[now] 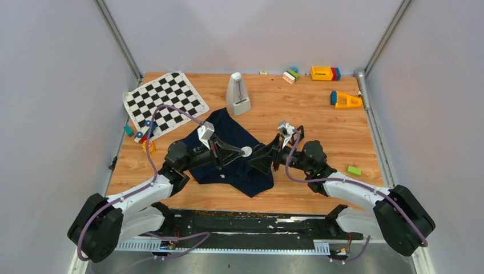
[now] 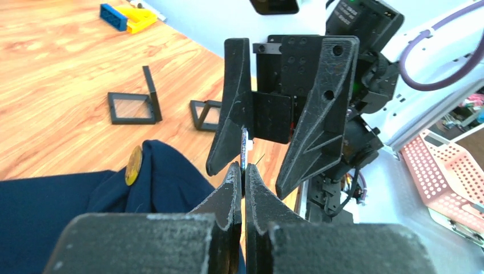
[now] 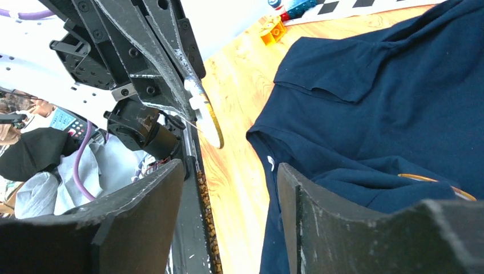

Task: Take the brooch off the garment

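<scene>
Left hand (image 2: 242, 171) pinches the brooch (image 2: 244, 149) edge-on, clear of the garment (image 3: 371, 103) on the worktop (image 1: 319, 114) (the right wrist view shows the gap, the top one doesn't), facing the right hand (image 3: 231, 171), spread wide.

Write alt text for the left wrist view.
The left tool pinches the brooch edge-on, apart from the navy garment at lower left. The right tool faces it with jaws open, above the wooden table.

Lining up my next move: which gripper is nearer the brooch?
Left. The left gripper is shut on the brooch; the right gripper sits open facing it, a short gap away.
</scene>
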You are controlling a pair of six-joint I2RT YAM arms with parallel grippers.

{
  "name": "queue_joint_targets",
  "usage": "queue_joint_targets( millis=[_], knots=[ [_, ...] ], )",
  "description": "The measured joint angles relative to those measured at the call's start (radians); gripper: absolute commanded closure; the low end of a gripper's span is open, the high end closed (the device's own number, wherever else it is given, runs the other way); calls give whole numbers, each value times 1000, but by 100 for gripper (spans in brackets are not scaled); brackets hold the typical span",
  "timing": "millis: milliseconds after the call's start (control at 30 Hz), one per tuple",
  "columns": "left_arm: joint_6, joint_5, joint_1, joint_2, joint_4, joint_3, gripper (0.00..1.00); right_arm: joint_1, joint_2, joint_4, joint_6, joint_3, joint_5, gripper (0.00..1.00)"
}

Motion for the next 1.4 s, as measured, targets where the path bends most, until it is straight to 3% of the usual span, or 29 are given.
queue_joint_targets(
  millis=[133,633,1033,1400],
  knots=[
    [-8,41,0,0,42,0,100,0,-2,20,2,0,-29,48],
    [-13,141,-1,50,128,-5,100,0,-25,20,39,1,-90,52],
    [-13,160,-22,76,146,-5,100,0,-35,8,47,6,-97,67],
    [16,155,-35,76,159,-5,100,0,-35,1,64,13,-102,70]
  ],
)
